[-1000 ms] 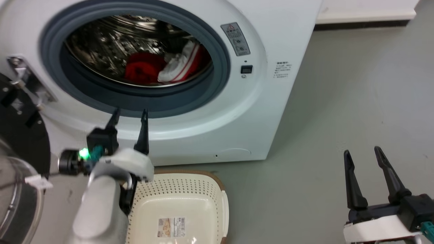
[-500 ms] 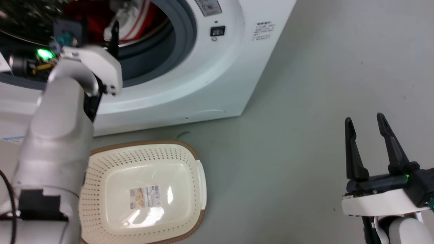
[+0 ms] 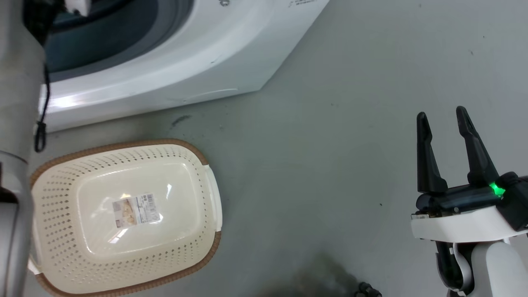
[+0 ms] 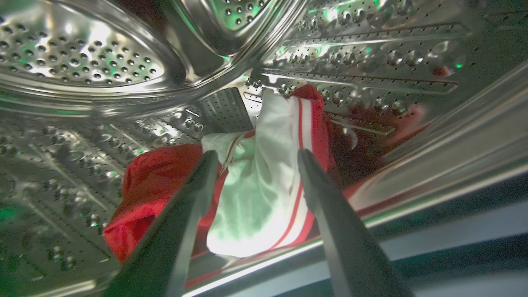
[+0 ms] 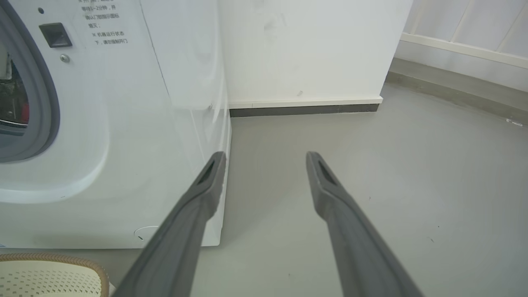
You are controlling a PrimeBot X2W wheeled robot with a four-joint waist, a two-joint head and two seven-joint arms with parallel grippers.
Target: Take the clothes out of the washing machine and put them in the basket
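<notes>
In the left wrist view my left gripper point(image 4: 255, 154) is open inside the washing machine's steel drum point(image 4: 82, 62). Its fingers frame the clothes: a white piece with red stripes point(image 4: 264, 185) and a red garment point(image 4: 152, 185) lying on the drum's bottom just ahead. The washing machine point(image 3: 165, 70) fills the head view's upper left, with my pale left forearm point(image 3: 16, 123) reaching into its porthole. The cream basket point(image 3: 123, 214) stands on the floor in front of it, holding nothing. My right gripper point(image 3: 443, 115) hovers open over bare floor at the right.
Grey floor point(image 3: 330, 144) spreads right of the machine. The right wrist view looks along the machine's white side point(image 5: 165, 123) to a wall with a dark skirting point(image 5: 305, 109). The basket's rim point(image 5: 49, 260) shows at its lower left.
The head camera has tilted down and shifted, so machine and basket slid up and left. My left arm has gone into the porthole and into the drum. My right gripper stays open.
</notes>
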